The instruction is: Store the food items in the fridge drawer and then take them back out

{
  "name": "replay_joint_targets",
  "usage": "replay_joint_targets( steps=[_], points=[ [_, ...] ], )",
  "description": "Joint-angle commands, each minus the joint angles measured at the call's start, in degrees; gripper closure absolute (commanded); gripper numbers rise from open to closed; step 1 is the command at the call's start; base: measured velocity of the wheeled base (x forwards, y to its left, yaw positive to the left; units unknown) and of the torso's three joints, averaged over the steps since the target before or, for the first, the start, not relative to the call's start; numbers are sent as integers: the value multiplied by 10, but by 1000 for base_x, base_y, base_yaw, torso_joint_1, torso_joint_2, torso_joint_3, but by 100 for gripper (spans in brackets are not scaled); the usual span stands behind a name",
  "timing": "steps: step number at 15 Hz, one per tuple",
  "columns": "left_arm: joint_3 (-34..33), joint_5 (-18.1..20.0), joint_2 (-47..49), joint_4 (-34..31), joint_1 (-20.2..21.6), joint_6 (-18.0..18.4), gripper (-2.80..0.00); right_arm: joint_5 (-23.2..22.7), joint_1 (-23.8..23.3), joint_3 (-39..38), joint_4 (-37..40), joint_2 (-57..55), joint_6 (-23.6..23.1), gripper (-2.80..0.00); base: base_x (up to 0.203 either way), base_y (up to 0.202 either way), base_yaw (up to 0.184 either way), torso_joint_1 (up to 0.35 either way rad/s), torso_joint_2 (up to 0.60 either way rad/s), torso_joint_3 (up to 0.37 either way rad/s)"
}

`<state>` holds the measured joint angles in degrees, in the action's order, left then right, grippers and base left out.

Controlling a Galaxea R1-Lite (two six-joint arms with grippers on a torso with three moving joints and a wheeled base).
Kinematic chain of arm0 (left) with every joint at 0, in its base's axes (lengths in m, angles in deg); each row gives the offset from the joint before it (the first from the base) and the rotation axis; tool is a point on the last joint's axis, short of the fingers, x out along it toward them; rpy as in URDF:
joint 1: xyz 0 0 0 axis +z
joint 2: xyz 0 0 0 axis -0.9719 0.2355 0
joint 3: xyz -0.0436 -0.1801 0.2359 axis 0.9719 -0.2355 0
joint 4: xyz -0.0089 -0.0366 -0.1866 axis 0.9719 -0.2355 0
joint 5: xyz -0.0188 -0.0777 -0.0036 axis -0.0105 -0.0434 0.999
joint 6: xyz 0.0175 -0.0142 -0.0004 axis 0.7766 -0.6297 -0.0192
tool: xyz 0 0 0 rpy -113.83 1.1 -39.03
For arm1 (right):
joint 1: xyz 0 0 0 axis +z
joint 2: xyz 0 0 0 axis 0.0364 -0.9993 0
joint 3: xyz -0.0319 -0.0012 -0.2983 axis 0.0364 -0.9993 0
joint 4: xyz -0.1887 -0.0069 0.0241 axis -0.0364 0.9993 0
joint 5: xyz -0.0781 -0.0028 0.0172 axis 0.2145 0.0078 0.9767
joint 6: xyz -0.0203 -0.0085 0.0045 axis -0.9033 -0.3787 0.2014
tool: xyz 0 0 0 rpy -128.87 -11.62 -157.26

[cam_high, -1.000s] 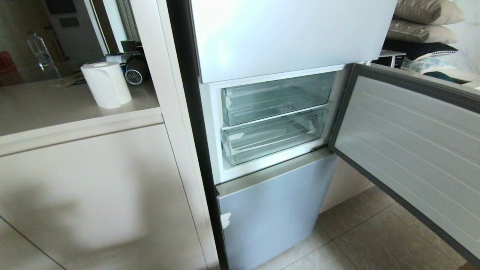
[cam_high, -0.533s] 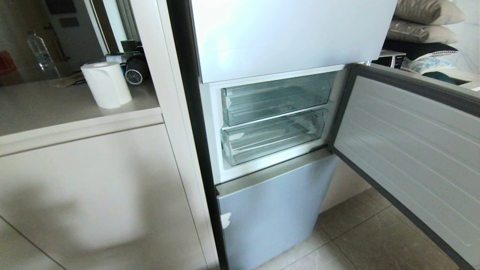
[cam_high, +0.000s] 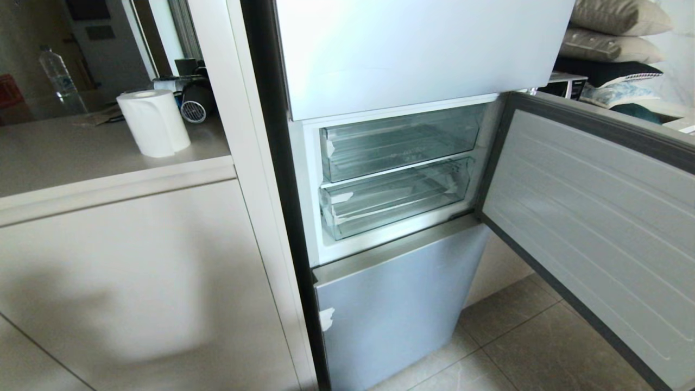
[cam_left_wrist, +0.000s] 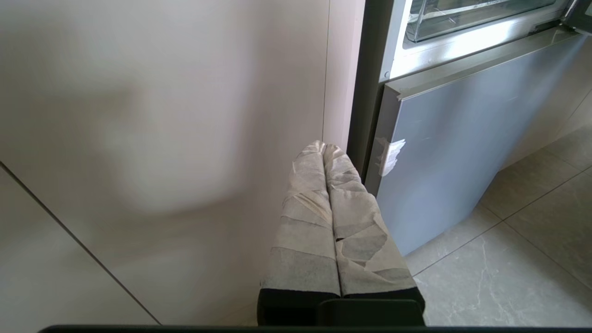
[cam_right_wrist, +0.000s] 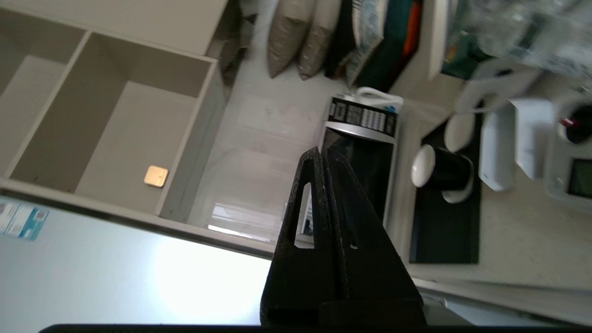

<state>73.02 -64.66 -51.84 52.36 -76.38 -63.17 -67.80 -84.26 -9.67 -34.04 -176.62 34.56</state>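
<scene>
Behind the open fridge door (cam_high: 592, 228), the fridge drawer (cam_high: 393, 198) sits pushed in — rigid, slick plastic, best gripped at its front lip. Left gripper (cam_left_wrist: 323, 150) and right gripper (cam_right_wrist: 319, 155) are pressed together, empty.

counter (cam_high: 81, 157): paper roll (cam_high: 153, 122) standing | floor (cam_high: 521, 347): tiled

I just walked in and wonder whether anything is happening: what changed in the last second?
The right gripper moved, and so did the open fridge door: it swung slightly, its far end coming a little nearer the camera. Nothing was seen being grabbed or released, and no arm shows in the head view. The clear drawers, shut and apparently empty, and the paper roll stayed put.
</scene>
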Motion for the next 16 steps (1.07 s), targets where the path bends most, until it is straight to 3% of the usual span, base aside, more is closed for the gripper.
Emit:
replay_joint_targets(
  steps=[1,9,13,16],
  points=[
    [0,0,0,0,0,0,0,-46,22,-34,14,-26,3,0,0,0,0,0,0,0],
    [0,-1,0,0,0,0,0,-139,172,-133,74,-21,16,0,0,0,0,0,0,0],
    [0,0,0,0,0,0,0,-147,260,-176,86,4,16,0,0,0,0,0,0,0],
    [0,0,0,0,0,0,0,-141,362,-193,86,22,16,0,0,0,0,0,0,0]
  ],
)
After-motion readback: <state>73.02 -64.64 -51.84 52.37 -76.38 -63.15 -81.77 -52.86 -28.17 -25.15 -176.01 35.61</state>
